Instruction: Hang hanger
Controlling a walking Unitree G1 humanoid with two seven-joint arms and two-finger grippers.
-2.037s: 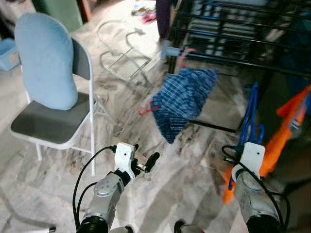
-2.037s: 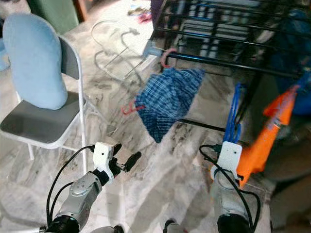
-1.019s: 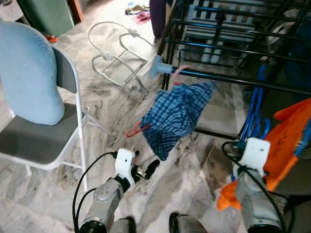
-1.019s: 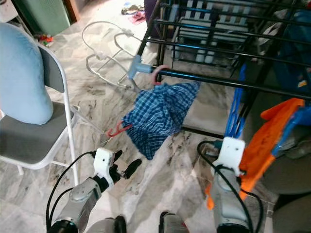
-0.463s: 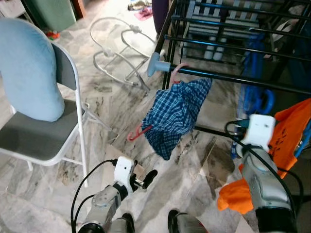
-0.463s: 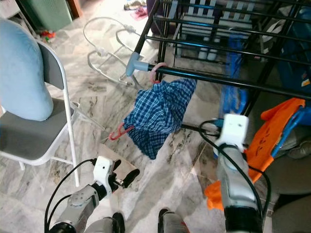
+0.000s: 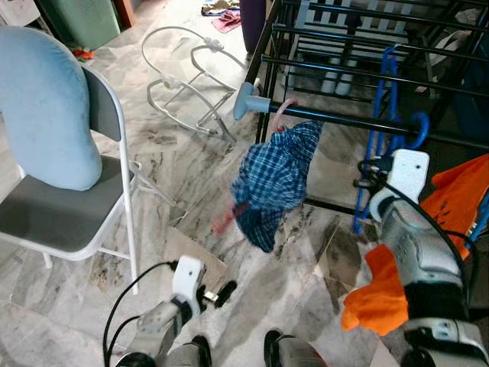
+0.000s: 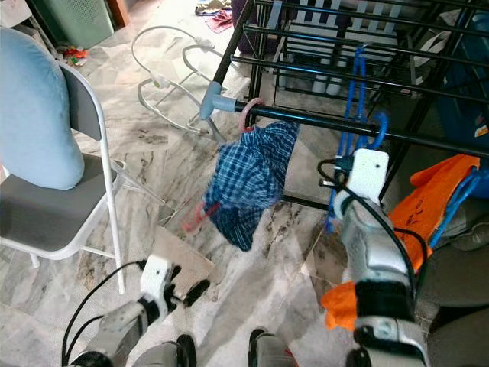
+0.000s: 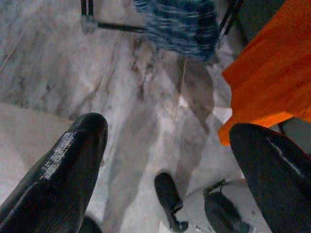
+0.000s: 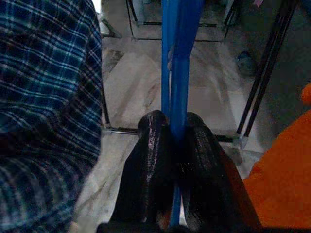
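A blue hanger (image 7: 376, 138) stands upright against the black rail (image 7: 344, 120) of the drying rack, its hook (image 7: 418, 128) curled over the rail. My right gripper (image 10: 174, 121) is shut on the hanger's lower part (image 10: 176, 58); its white wrist block (image 7: 406, 173) sits just below the rail. A blue plaid garment (image 7: 275, 180) hangs from a pink hanger hook (image 7: 284, 111) on the same rail, to the left of the blue hanger. My left gripper (image 9: 170, 131) hangs well above the floor, open and holding nothing.
An orange garment (image 7: 451, 206) hangs at the right, beside my right arm. A grey folding chair (image 7: 69, 218) with a light blue cushion (image 7: 46, 107) stands at the left. A white wire frame (image 7: 191, 80) lies on the marble floor behind, and a beige floor tile lies near my feet.
My right arm has risen and carried the blue hanger up to the rail, where its hook now sits. The left arm has dropped lower. The plaid garment swings.
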